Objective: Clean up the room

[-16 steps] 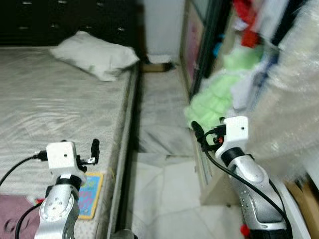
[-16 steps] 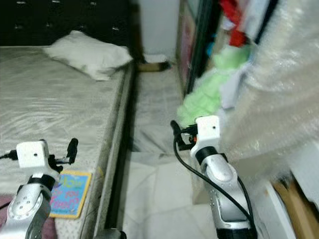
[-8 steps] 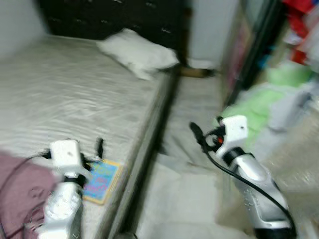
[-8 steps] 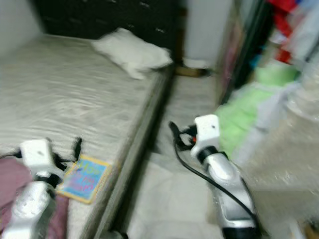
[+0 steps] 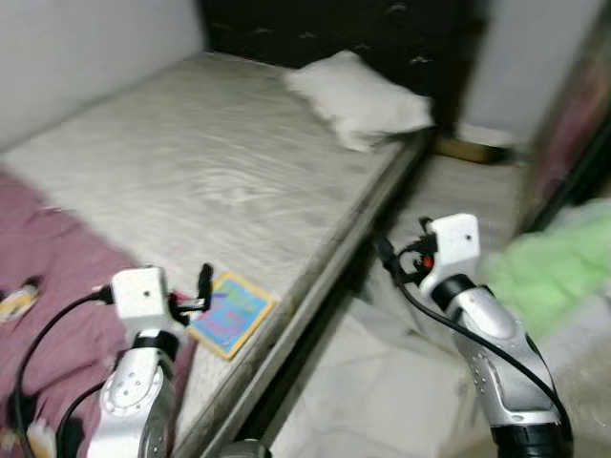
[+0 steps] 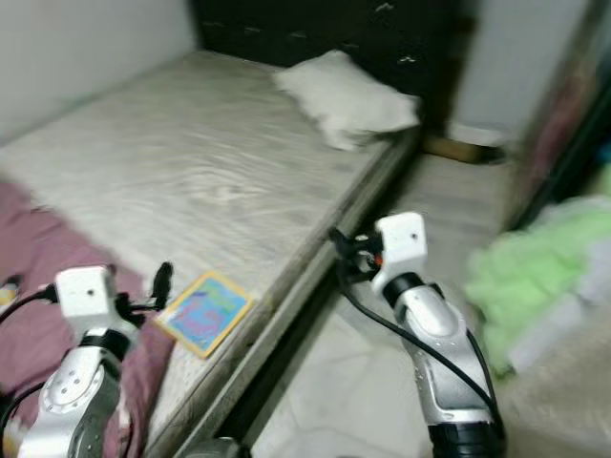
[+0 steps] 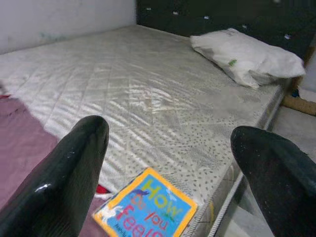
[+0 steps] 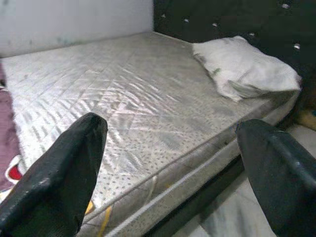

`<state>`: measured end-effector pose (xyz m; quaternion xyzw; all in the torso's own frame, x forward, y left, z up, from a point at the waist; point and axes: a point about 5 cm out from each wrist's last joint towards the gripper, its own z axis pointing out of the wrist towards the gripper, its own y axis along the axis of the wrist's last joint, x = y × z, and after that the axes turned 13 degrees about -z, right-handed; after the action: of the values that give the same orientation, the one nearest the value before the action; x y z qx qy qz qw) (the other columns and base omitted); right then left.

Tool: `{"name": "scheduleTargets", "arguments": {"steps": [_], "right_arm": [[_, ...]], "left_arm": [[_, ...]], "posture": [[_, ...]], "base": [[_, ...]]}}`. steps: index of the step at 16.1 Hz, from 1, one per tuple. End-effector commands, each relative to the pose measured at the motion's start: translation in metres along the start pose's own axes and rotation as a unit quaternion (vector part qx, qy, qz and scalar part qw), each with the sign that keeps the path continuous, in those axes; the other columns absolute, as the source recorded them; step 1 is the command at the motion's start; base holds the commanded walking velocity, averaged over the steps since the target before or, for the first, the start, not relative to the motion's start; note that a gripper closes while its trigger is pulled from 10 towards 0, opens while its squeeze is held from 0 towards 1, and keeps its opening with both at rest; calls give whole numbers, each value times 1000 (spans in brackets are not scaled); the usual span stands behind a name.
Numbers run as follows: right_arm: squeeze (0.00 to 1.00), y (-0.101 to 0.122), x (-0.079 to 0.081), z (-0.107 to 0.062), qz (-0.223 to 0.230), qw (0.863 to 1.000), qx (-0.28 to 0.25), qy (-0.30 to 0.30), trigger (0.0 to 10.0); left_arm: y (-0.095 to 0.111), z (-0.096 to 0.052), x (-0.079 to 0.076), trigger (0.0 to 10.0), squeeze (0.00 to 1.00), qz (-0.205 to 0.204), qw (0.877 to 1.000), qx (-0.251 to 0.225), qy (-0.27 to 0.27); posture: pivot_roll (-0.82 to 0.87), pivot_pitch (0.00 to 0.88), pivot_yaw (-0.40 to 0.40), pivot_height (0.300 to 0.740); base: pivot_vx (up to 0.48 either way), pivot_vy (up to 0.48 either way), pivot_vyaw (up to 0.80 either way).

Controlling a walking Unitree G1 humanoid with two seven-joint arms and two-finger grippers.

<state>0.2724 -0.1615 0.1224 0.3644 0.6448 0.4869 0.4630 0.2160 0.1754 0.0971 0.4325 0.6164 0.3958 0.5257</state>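
Note:
A colourful picture book [image 5: 229, 313] lies flat near the edge of the grey mattress [image 5: 220, 162]. A maroon blanket [image 5: 48, 277] is rumpled over the mattress's near left part, with cartoon prints on it. A white pillow [image 5: 358, 91] rests at the head end. My left gripper [image 7: 169, 129] hovers open just above and short of the book, nothing between its fingers. My right gripper [image 8: 171, 123] is open too, held over the floor gap beside the bed's edge.
A dark headboard [image 5: 382, 29] and a pale wall [image 5: 86, 48] bound the bed. Pale sheets [image 5: 382, 382] cover the floor strip to the right. A green heap of clothes [image 5: 558, 267] lies at the far right. A brown object [image 5: 468, 148] sits on the floor by the headboard.
The whole view has swung left: the wardrobe and plastic wrap have mostly left the picture, and the maroon blanket and wall have come in. Both arms keep their pose.

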Motion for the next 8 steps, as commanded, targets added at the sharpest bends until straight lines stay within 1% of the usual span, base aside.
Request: {"name": "scheduleTargets", "arguments": {"steps": [1, 3, 5, 8], "right_arm": [[0, 6, 4, 4, 1, 1000, -15, 11, 10000], [0, 8, 6, 6, 1, 1000, -21, 16, 10000], [0, 8, 8, 8, 2, 1000, -24, 18, 10000], [0, 10, 10, 10, 3, 999, -29, 21, 10000]], "left_arm": [[3, 0, 4, 10000, 0, 7, 1000, -1, 3], [4, 1, 2, 10000, 0, 4, 1000, -3, -7], [4, 1, -1, 10000, 0, 11, 1000, -3, -15], [4, 3, 0, 10000, 0, 10, 1000, -5, -12]], "posture": [[-98, 0, -8, 740], [-98, 0, -8, 740], [-98, 0, -7, 740], [-97, 0, -5, 740]], "base": [[0, 0, 800], [0, 0, 800], [0, 0, 800], [0, 0, 800]]}}
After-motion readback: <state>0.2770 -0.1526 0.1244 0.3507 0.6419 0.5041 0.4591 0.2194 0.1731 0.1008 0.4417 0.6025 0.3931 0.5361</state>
